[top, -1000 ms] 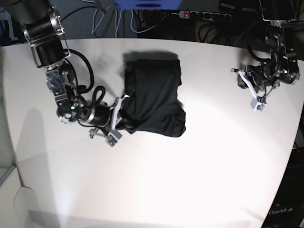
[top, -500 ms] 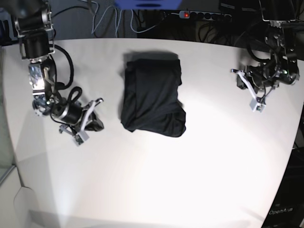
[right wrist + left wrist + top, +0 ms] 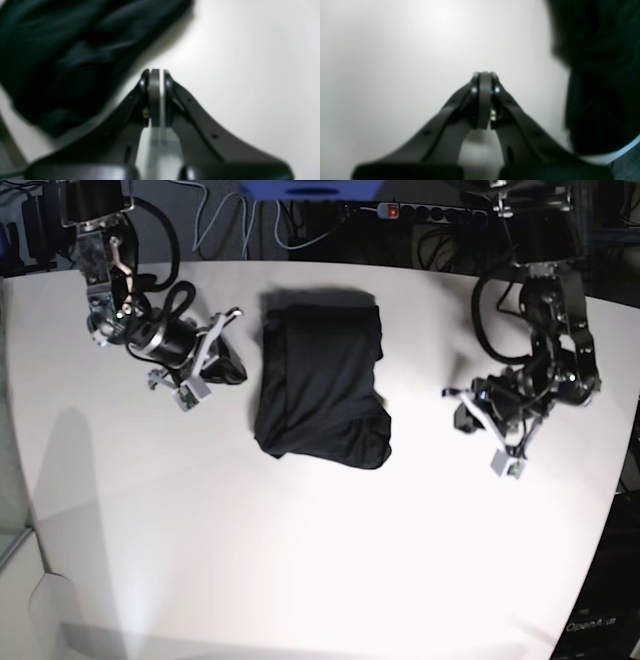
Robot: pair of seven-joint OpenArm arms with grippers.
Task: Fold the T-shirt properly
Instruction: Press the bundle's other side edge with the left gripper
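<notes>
Lying between both closed hands: T-shirt [image 3: 322, 380]

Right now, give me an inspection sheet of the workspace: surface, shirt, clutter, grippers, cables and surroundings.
Surface: white table, bare around the garment.
Job's things: black T-shirt lies folded into a compact bundle mid-table, lower edge bulging unevenly.
Clutter: nothing seen.
Grippers: left gripper shut, empty, off the shirt; right gripper shut, empty, beside the shirt.
Cables: loops on both arms; loose cables behind the table.
Surroundings: power strip at the far edge, dark background.
</notes>
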